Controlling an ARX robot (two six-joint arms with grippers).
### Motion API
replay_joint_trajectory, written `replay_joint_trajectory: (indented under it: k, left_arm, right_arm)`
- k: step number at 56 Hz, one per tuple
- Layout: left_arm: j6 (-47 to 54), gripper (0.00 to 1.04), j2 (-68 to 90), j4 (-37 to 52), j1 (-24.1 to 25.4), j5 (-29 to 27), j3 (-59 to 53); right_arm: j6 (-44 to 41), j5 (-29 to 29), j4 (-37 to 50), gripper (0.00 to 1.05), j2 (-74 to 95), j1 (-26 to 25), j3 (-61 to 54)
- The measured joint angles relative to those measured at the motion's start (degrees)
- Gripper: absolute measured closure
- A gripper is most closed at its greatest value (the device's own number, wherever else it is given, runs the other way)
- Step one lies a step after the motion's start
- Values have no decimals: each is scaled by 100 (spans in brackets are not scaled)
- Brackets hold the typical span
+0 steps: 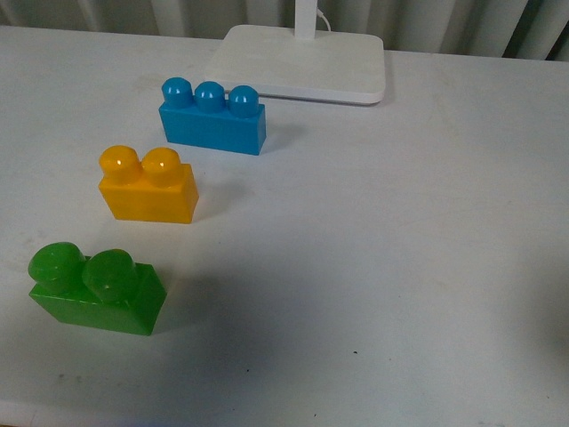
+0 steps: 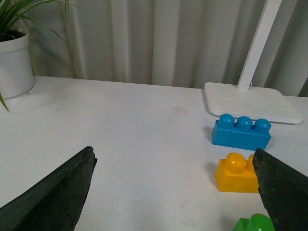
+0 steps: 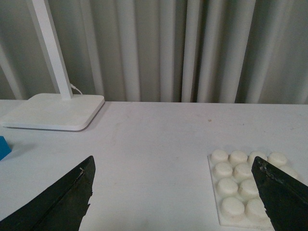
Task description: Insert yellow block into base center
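Observation:
The yellow block (image 1: 148, 186) stands upright on the white table at the left, between a blue three-stud brick (image 1: 212, 116) and a green two-stud brick (image 1: 95, 289). In the left wrist view the yellow block (image 2: 236, 173) lies partly behind one finger. My left gripper (image 2: 175, 192) is open and empty above the table. The white studded base (image 3: 243, 187) shows only in the right wrist view, partly behind one finger. My right gripper (image 3: 175, 192) is open and empty. Neither gripper shows in the front view.
A white lamp foot (image 1: 302, 62) with its stem stands at the back of the table, just behind the blue brick. A white plant pot (image 2: 14, 65) stands at the table's far edge in the left wrist view. Grey curtains hang behind the table.

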Motion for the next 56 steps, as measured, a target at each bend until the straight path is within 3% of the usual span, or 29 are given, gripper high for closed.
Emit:
replay_joint_trajectory:
  k: [56]
  left_arm:
    - [0, 6, 0, 0, 0, 0, 0]
  right_arm:
    - [0, 0, 0, 9, 0, 0, 0]
